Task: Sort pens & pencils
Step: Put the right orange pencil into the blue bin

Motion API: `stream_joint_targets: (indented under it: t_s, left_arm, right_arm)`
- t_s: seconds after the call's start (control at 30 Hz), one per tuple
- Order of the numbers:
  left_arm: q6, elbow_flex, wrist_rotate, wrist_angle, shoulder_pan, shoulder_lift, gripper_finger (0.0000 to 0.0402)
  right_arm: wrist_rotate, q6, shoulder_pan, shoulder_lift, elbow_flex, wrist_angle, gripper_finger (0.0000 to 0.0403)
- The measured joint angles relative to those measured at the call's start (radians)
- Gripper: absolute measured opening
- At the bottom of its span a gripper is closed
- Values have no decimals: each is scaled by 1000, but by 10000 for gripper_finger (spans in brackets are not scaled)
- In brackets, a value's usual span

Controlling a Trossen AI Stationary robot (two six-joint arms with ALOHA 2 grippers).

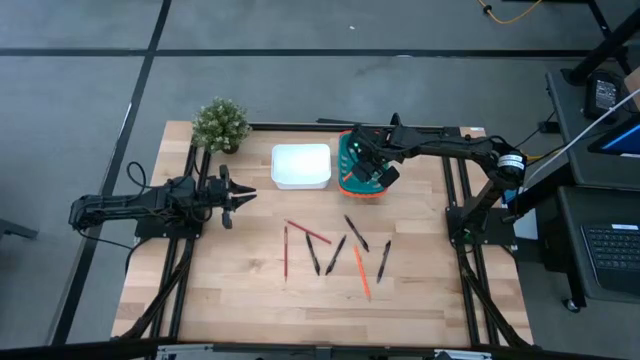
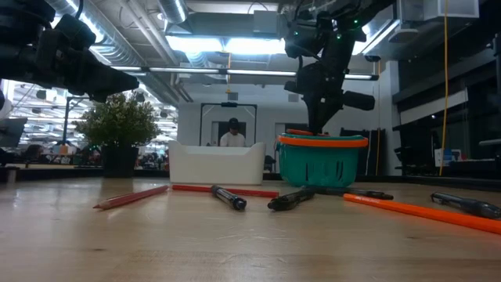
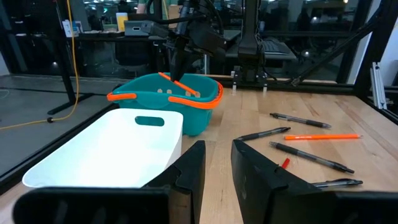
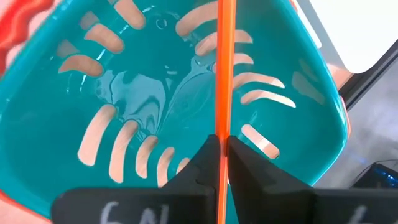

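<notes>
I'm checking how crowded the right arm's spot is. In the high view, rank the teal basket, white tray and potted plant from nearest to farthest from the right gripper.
1. Teal basket: directly under the right gripper, which holds an orange pencil over it.
2. White tray: beside the basket, toward the left arm.
3. Potted plant: far corner, beyond the tray.

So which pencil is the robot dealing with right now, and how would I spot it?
Find the teal basket at the back of the table, right of the white tray. The right gripper hangs over it, shut on an orange pencil that points down into the basket. It is the only pencil off the table; the other pencils and the pens lie flat on the wood.
</notes>
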Motion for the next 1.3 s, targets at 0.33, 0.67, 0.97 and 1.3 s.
stream_joint_targets:
  t_s: [0.33, 0.67, 0.97, 1.3]
  left_arm:
    - [0, 0, 0, 0, 0, 0, 72]
    - [0, 0, 0, 0, 0, 0, 72]
    - [0, 0, 0, 0, 0, 0, 72]
    - [0, 0, 0, 0, 0, 0, 72]
  right_arm:
    - [-18, 8, -1, 0, 0, 1, 28]
    - [-50, 27, -1, 1, 0, -11, 28]
    - [-52, 35, -1, 26, -1, -17, 28]
    - [-48, 36, -13, 74, -2, -17, 28]
